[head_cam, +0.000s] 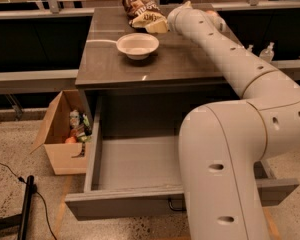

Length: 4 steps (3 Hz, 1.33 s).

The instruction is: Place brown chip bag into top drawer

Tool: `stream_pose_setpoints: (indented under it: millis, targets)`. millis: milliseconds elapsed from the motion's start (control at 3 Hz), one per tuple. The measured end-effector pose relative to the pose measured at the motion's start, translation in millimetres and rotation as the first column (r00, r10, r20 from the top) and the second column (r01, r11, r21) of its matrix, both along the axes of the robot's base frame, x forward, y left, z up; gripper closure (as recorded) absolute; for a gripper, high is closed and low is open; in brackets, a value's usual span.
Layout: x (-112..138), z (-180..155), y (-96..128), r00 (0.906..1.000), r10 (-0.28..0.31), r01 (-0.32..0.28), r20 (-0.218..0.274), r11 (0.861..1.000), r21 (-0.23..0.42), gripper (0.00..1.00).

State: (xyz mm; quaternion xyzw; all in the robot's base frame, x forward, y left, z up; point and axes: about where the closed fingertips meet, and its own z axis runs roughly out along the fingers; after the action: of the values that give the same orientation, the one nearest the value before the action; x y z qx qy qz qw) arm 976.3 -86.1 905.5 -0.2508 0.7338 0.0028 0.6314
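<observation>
At the worktop's (190, 59) back, the tool (174, 18) is just beside the brown chip bag (147, 18); its grip cannot be told. A loose hold may drop the bag before the open top drawer (125, 206).

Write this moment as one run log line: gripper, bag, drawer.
gripper: beside brown chip bag, back of table | bag: lying on table | top drawer: open

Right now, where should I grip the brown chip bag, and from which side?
Pinch the brown chip bag across its cream end nearest the arm, coming from the view's right, where the gripper sits at the far table edge. The bag lies flat and crinkled, so that end probably gives a fold; the white bowl crowds the near side.
</observation>
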Motion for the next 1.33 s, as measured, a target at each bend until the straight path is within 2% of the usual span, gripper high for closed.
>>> stream_pose_setpoints:
  millis: [667,1333]
  targets:
    - [20.5,-11.1,20.2,0.9999,0.005,-0.005,-0.011,1.000,-0.006,0.00]
    - [36.4,-20.6,46.3,0.9992,0.034,-0.033,-0.021,0.999,0.035,0.00]
